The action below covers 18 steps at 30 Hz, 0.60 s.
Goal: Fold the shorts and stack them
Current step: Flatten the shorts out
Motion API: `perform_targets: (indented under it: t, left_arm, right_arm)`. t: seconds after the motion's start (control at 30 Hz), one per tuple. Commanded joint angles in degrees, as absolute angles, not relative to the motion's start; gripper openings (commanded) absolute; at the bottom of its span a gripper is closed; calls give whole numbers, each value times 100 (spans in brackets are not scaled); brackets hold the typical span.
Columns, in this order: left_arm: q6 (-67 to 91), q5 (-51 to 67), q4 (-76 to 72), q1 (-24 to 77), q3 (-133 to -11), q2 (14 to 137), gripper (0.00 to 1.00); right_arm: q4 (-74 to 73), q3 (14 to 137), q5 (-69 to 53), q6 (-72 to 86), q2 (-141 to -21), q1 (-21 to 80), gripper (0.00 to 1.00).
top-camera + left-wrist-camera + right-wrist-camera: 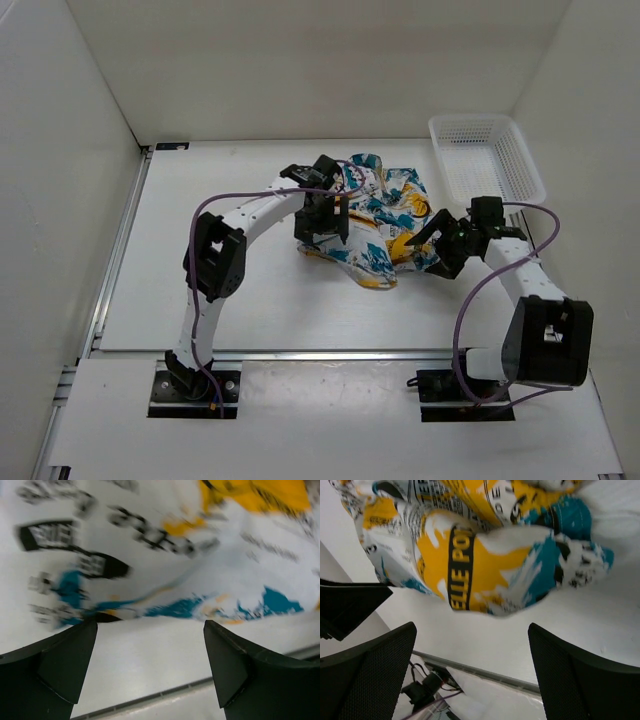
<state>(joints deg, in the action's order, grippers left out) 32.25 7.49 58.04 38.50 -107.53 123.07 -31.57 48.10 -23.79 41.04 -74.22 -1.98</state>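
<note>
The shorts (380, 225) lie crumpled on the white table, right of its middle; they are white with yellow, teal and black print. My left gripper (333, 228) hangs over their left edge. In the left wrist view it (150, 625) is open and empty, with the shorts (165, 555) just beyond the fingertips and bare table between the jaws. My right gripper (428, 245) is at their right edge. In the right wrist view it (472, 627) is open and empty, with a bunched yellow fold of the shorts (480, 555) just ahead of the fingertips.
A white lattice basket (487, 160) stands at the back right, close behind the right arm. White walls enclose the table on the left, back and right. The table's front edge rail (485, 672) shows under the right gripper. The left arm's finger (345, 605) shows in the right wrist view.
</note>
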Motion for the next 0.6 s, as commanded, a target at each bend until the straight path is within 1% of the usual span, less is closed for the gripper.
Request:
perform_targets:
  t: [0.0,0.03,0.13,0.17,0.2,0.23,0.27,0.3,0.33,0.37,0.47,0.57]
  left_arm:
    - [3331,167,5625,3568,-10705,12084,99]
    - [3331,167,5625,3499,-10705,12085,97]
    - [3331,44,5625,3384,-10819,12199,92]
    - [3331,44,5625,3384,-10872,12278,90]
    - [3331,44,5625,3245,-10994,12383,80]
    - [3270,140,5625,3191,-11073,12436,70]
    - [3270,202,5625,3190,-11153,12489,58]
    - [3130,376,5625,3112,-11327,12576,42]
    - [3077,430,5686,3050,-11416,12577,13]
    - [3076,431,5739,3050,-11487,12638,10]
    - [2953,378,5888,2997,-11628,12639,10]
    - [2892,325,5950,2708,-11628,12209,10]
  right_arm:
    - [-2435,5194,-2576,4464,-7873,-237,96]
    - [-2261,5194,-2575,4465,-8188,-237,93]
    - [-2084,5422,-2356,4588,-8683,-237,68]
    - [-2083,5588,-2208,4527,-8779,-237,58]
    - [-2083,5686,-2154,4474,-8919,-237,36]
    - [-2083,5808,-2092,4404,-8973,-237,28]
    - [-2248,5923,-2031,4273,-8974,-237,18]
    - [-2381,6211,-1943,4193,-9052,-176,6]
    - [-2504,6353,-1734,4123,-9053,-115,0]
    - [-2679,6476,-1644,4061,-9053,-114,0]
    - [-2838,6784,-1468,3920,-9053,0,0]
    - [-2970,7083,-1354,3797,-8982,114,0]
